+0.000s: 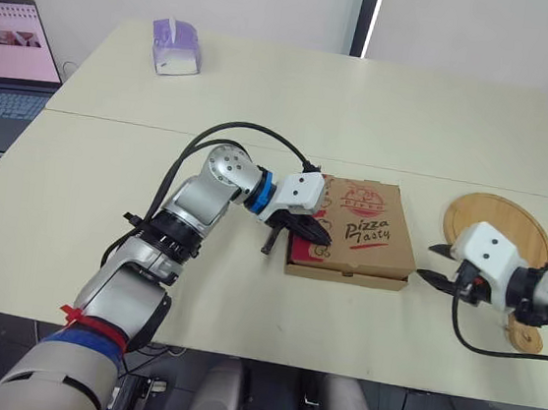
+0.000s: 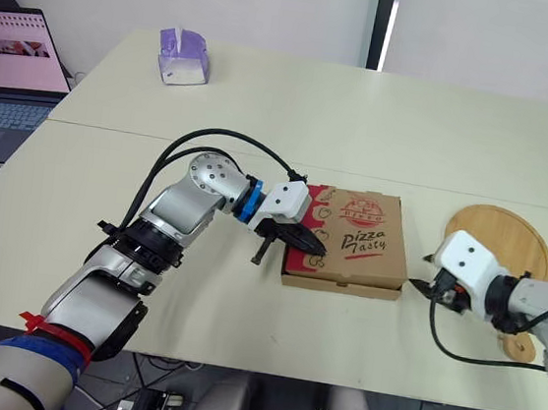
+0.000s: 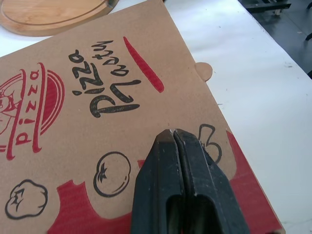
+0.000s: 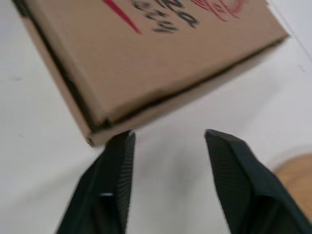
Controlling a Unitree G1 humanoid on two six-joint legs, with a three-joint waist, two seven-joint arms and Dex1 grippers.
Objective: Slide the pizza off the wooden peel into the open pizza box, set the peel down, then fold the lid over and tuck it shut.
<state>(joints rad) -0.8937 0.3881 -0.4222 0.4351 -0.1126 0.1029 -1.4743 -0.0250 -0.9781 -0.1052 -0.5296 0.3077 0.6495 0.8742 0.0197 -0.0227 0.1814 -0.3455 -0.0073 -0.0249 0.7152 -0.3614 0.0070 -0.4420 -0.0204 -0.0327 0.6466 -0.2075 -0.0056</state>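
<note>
Our left hand [image 3: 173, 132], pinched closed, rested on the pizza box [image 1: 370, 231] lid; our right hand [image 4: 168, 135] was half open nearby. Uneven pressure might spring the lid.

There is one pizza box [image 1: 365, 233], one wooden peel [image 1: 512, 222], one tissue box [image 1: 176, 47] and one laptop [image 1: 8, 61].

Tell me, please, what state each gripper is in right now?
Left gripper: shut, empty, over the pizza box lid.
Right gripper: open, empty.
</note>
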